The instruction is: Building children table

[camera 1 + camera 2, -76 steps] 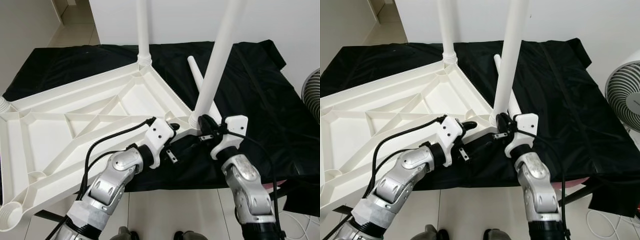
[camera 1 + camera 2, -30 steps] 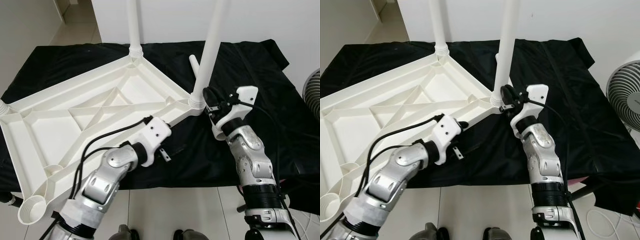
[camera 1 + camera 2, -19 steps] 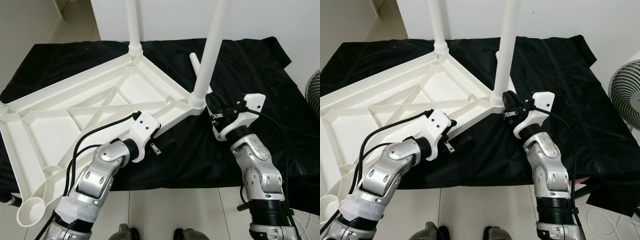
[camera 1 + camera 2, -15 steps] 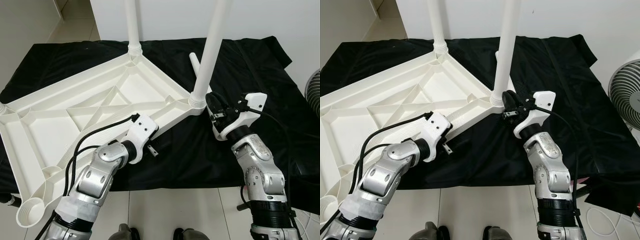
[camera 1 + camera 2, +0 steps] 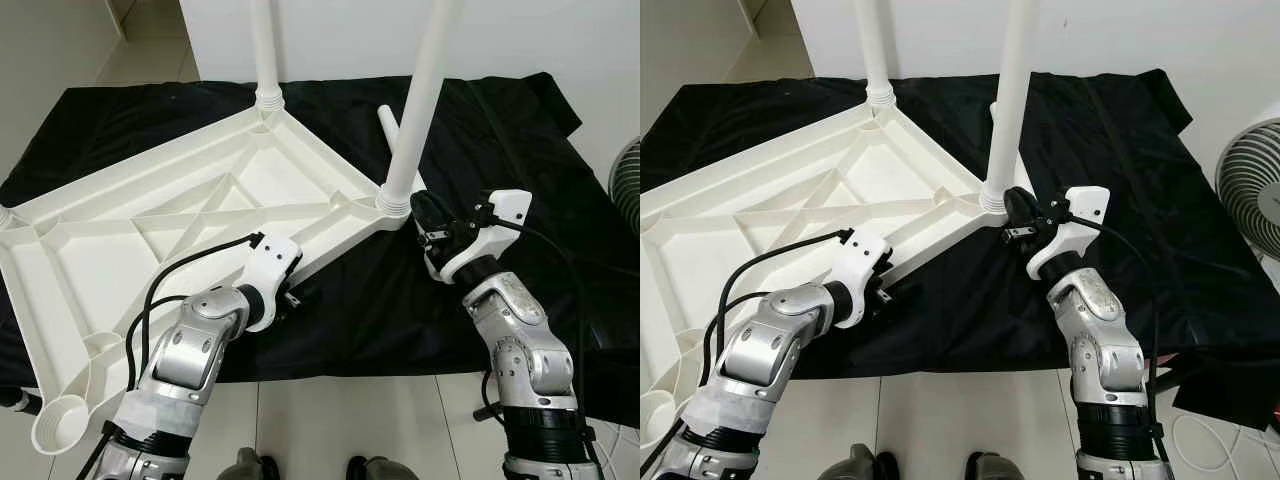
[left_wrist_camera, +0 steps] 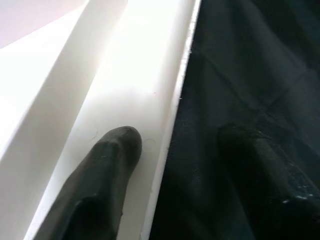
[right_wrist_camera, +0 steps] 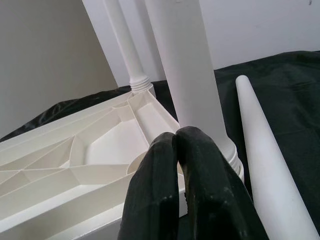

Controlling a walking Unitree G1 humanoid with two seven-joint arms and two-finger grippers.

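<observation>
1. We see the white table top lying upside down on a black cloth, with two legs standing up from its far corners.
2. A loose leg lies on the cloth just beside the nearer upright one.
3. Our left hand is spread wide across the top's near edge, one finger on the plastic, one over the cloth.
4. Our right hand is closed, empty, beside the upright leg's base.
5. A fan stands at the right.

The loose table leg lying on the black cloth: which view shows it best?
The right wrist view: the loose leg runs long and unobstructed beside the right gripper. Both eye views show just its upper end, mostly hidden behind the upright leg. The left wrist view faces the tabletop's edge instead.
</observation>
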